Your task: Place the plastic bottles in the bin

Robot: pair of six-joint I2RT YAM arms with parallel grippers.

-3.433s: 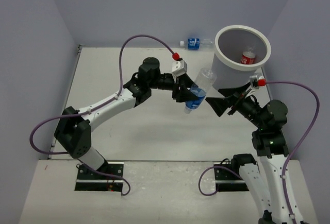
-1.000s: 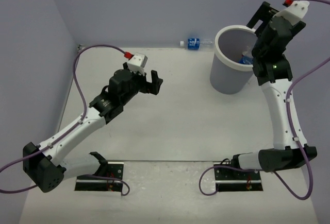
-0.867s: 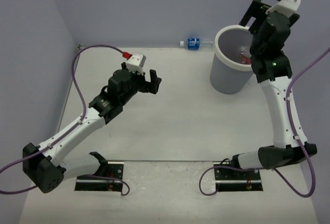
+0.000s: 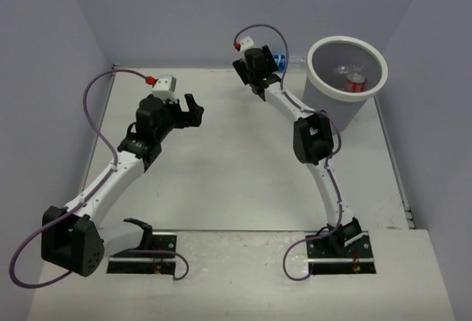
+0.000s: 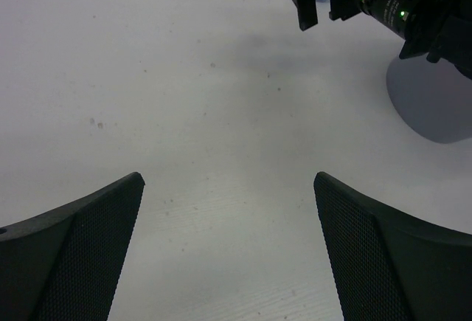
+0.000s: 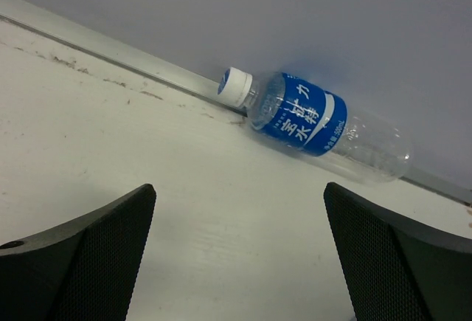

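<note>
Top: the bin (image 4: 324, 111) holds a red can (image 4: 355, 83); the blue bottle (image 4: 279, 60) lies by the back wall, with the right arm (image 4: 310, 140) stretched toward it.
Left wrist: the left claw (image 5: 228, 182) is spread and empty over the worktop (image 5: 184, 77) (idle, I judge).
Right wrist: the right claw (image 6: 240, 188) is apart and empty, framing the blue bottle for a grasp.

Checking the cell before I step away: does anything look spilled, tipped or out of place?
One blue-labelled bottle lies on its side by the back wall, outside the bin; capped, no spill visible.
</note>
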